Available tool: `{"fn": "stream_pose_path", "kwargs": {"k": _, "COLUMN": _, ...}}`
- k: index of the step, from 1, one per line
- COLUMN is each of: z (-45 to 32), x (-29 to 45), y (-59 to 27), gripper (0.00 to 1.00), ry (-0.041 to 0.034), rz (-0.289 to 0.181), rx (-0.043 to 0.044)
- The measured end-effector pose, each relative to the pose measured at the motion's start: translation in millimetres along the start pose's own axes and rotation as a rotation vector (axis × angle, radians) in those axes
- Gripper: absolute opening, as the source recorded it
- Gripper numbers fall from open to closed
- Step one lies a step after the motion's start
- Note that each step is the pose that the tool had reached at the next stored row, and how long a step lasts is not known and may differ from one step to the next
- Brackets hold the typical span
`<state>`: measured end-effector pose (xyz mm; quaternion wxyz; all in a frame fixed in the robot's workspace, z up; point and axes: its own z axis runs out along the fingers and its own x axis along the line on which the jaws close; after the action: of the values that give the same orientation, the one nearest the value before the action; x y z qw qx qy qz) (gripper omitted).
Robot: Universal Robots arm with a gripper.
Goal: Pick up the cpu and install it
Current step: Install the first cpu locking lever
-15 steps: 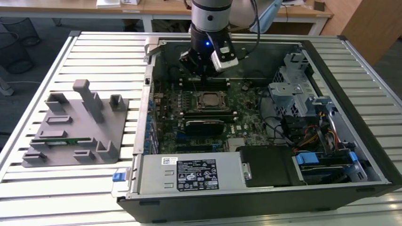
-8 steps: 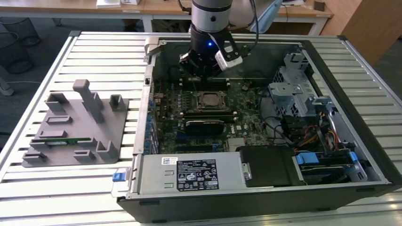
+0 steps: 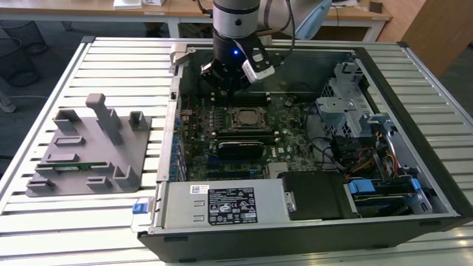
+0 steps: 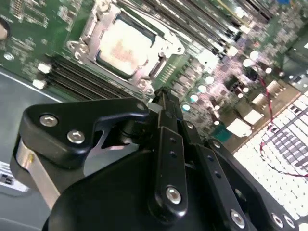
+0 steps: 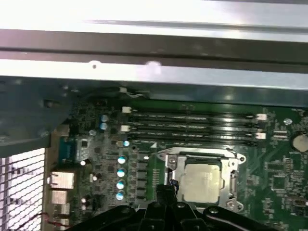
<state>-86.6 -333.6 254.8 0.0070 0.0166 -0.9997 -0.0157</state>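
Black hand point(image 4: 161, 96) — fingers pressed together, nothing held — I hover beside cpu point(image 4: 122, 48) seated in socket; keep clear, vertical.

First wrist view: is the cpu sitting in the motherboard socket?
Yes. The cpu lies silver side up inside the socket's metal frame, with the gripper apart from it.

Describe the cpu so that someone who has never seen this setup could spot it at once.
Start at the open computer case on the slatted table and look at the green motherboard inside. Near its middle, just below the gripper in the exterior view, sits the cpu. It is the flat silver square in a metal frame, unlike the long dark memory slots beside it.
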Motion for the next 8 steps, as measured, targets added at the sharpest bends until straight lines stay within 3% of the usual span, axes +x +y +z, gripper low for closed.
{"fn": "stream_pose_path", "kwargs": {"k": 5, "z": 1.3, "x": 3.0, "y": 0.0, "gripper": 0.11, "ry": 0.0022, "rz": -0.062, "rx": 0.0012}}
{"fn": "stream_pose_path", "kwargs": {"k": 8, "z": 2.1, "x": 14.0, "y": 2.2, "gripper": 0.11, "ry": 0.0019, "rz": -0.063, "rx": 0.0009}}
